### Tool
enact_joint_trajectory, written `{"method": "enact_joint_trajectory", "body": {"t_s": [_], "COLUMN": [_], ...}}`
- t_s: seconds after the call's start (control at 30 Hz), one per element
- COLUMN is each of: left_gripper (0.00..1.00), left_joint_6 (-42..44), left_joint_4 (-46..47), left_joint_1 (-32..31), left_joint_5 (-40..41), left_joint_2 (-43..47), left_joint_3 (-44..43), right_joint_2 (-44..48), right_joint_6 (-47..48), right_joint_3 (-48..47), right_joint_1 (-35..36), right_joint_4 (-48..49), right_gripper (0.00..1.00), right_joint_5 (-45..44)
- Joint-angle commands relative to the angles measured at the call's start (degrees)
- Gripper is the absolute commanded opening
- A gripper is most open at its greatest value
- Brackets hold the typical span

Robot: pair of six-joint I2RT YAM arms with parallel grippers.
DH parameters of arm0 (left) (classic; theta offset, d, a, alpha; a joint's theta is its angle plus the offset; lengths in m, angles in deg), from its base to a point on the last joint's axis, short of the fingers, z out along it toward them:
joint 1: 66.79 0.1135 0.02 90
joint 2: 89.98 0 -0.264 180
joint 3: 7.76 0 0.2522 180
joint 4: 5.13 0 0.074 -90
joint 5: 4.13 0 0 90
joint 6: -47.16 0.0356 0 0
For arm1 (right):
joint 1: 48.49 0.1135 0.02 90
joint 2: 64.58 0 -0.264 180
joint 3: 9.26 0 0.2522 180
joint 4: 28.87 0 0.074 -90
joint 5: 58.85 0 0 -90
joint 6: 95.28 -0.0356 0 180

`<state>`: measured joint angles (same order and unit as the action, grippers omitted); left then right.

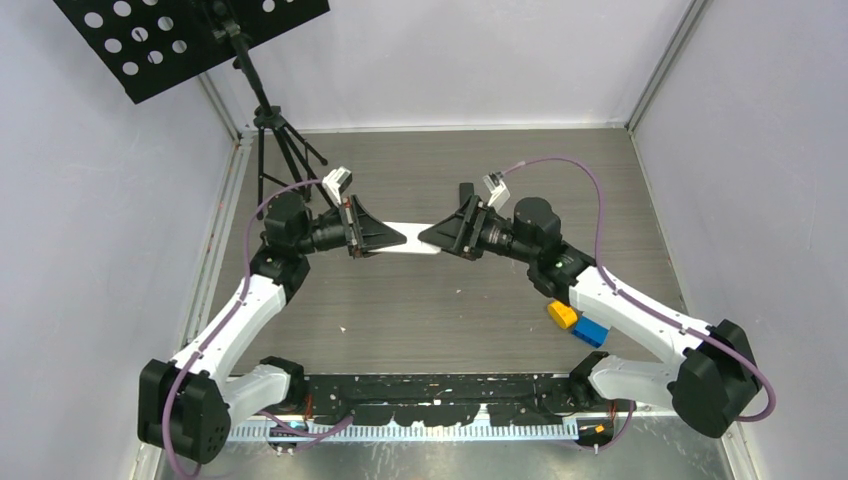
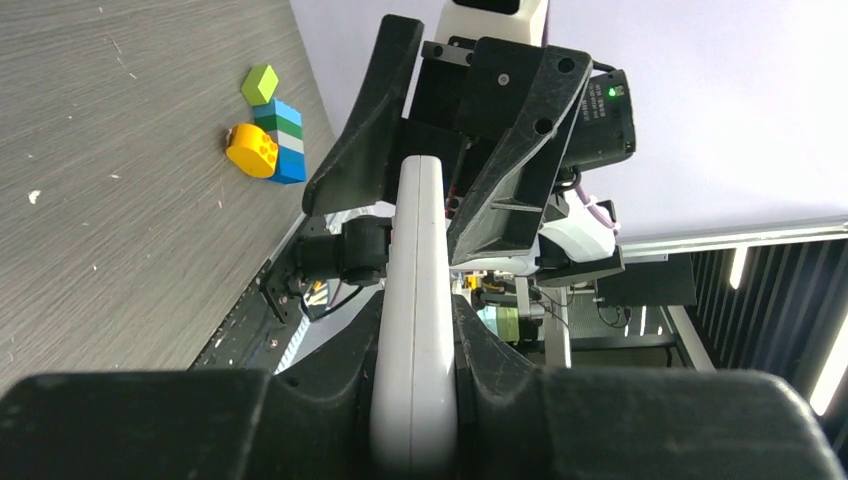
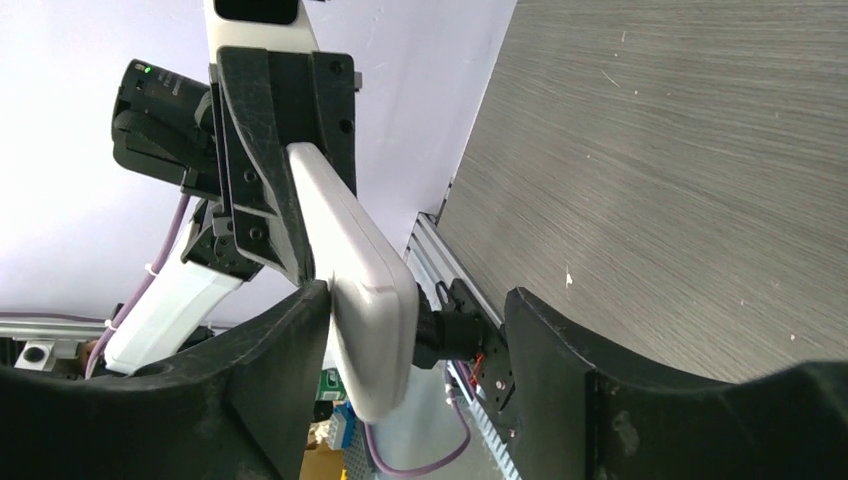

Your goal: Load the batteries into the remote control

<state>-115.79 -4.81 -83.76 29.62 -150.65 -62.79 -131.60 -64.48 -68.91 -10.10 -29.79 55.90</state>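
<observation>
Tabletop [image 1: 450,310] lies below the slim white plastic remote control [image 1: 414,243], its long axis level between my left hand [image 1: 398,238], clamped on one end, and my right hand [image 1: 428,236], spread around the other.

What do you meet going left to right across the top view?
Tripod → left gripper → remote → right gripper → yellow block → blue block.
</observation>
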Motion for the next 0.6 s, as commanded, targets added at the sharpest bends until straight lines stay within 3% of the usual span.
{"method": "enact_joint_trajectory", "body": {"t_s": [0.0,0.17,0.4,0.57], "left_gripper": [0.00,0.00,0.00,0.00], "left_joint_6": [-2.2,-4.9,-8.8,-9.2], "left_joint_4": [8.5,12.7,18.7,20.2], "left_joint_1": [1.3,2.2,2.5,2.5], "left_joint_5": [-3.2,-4.6,-6.7,-8.8], "left_joint_2": [-0.5,-2.1,-3.6,-3.2], "left_joint_3": [-2.6,-1.6,-1.1,-1.0], "right_joint_2": [3.4,5.0,3.5,0.2], "right_joint_6": [-2.5,-6.3,-13.6,-17.6], "right_joint_3": [2.7,5.3,8.4,8.7], "right_joint_1": [-0.9,-1.7,-3.3,-4.1], "right_joint_4": [3.2,11.0,22.8,29.8], "right_gripper": [0.72,0.78,0.79,0.71], "right_joint_5": [1.1,2.8,5.0,7.0]}}
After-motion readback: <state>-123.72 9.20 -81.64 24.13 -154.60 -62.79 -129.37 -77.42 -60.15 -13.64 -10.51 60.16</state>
